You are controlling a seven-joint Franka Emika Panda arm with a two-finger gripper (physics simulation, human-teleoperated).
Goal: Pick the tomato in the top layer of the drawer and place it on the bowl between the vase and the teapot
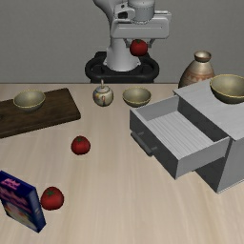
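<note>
Item: gripper point(139, 41), fingers clamped on the tomato point(140, 48), hung high above the table, the target bowl point(137, 96) below and ahead of it between teapot point(103, 95) and vase point(199, 69); risk: an off-centre release would probably have sent the tomato rolling off the rim.

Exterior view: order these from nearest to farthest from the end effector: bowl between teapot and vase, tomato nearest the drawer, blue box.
1. bowl, just forward of the end effector gripping the held tomato.
2. loose tomato, farther forward, toward the exterior view's left.
3. blue box, farthest forward, at the exterior view's far left.
</note>
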